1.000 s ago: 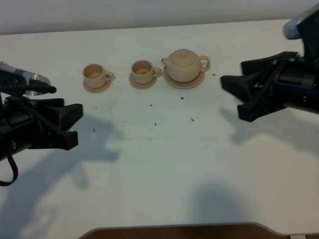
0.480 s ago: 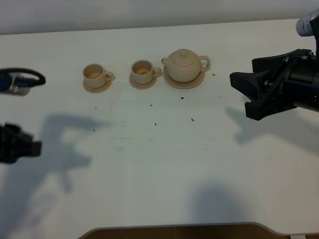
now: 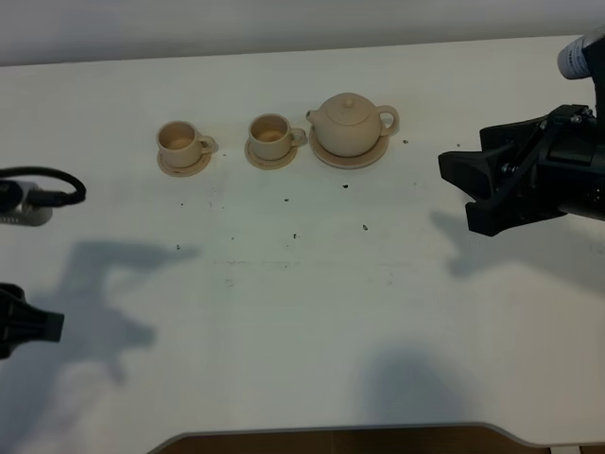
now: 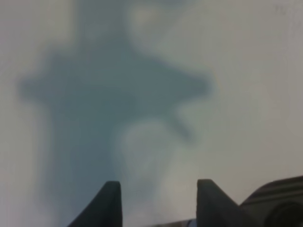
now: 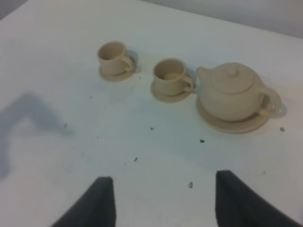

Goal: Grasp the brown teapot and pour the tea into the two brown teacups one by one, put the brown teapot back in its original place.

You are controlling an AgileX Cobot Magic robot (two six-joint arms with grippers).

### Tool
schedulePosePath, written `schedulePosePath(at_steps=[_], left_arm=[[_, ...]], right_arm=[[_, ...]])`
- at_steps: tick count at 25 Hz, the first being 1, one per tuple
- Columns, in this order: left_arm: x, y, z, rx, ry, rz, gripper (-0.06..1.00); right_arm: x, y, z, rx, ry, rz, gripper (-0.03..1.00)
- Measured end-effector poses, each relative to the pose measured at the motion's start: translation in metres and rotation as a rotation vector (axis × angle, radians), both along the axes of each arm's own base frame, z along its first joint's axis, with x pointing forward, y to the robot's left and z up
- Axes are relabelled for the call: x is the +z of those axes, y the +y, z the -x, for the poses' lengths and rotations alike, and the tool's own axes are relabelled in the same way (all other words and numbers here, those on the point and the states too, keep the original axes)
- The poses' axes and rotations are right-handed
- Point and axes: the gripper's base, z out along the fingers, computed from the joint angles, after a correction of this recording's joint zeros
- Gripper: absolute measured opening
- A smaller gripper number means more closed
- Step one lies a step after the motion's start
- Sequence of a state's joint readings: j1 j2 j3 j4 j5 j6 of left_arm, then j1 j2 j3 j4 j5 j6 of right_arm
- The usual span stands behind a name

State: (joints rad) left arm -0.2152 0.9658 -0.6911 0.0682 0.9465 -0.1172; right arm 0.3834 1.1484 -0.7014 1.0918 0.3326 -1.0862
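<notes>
White desk (image 3: 302,322): dark specks, arm shadows.
Brown teapot (image 3: 348,125) on saucer (image 3: 350,163), two teacups (image 3: 271,137) alongside; left gripper (image 4: 158,187), right gripper (image 3: 457,192) jaws wide, empty.

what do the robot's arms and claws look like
Both arms look matte black. The right claw has two angular, wedge-shaped black fingers on a blocky body, with a pale cylindrical part near it. The left claw shows two dark tapered fingertips. Beside that arm a black cable loops from a silver-grey fitting. Small markings show on the pale part.
</notes>
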Motion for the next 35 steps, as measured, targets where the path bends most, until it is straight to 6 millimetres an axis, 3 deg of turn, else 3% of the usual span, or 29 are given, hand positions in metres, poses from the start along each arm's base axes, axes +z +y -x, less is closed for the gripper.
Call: schedulePosePath(at_steps=[6,11,21,25,30,35], left_arm=[[-0.014,0.003,0.013,-0.001,0.008,-0.002,0.37],[-0.001,0.007,0.033,0.000,-0.094,0.020,0.37],[0.014,0.025,0.117,-0.022,-0.368,0.079,0.37],[0.013,0.030,0.142,-0.025,-0.461,0.099,0.37],[0.010,0.033,0.157,-0.028,-0.531,0.115,0.37],[0.010,0.033,0.158,-0.030,-0.565,0.120,0.37]], right_arm=[[-0.001,0.001,0.001,0.002,0.030,-0.019,0.49],[-0.001,0.001,0.002,0.003,0.037,-0.023,0.49],[-0.001,0.002,0.003,0.016,0.046,-0.024,0.49],[-0.001,0.002,0.003,0.016,0.046,-0.024,0.49],[-0.001,0.002,0.003,0.019,0.048,-0.025,0.49],[-0.002,0.002,0.003,0.021,0.050,-0.025,0.49]])
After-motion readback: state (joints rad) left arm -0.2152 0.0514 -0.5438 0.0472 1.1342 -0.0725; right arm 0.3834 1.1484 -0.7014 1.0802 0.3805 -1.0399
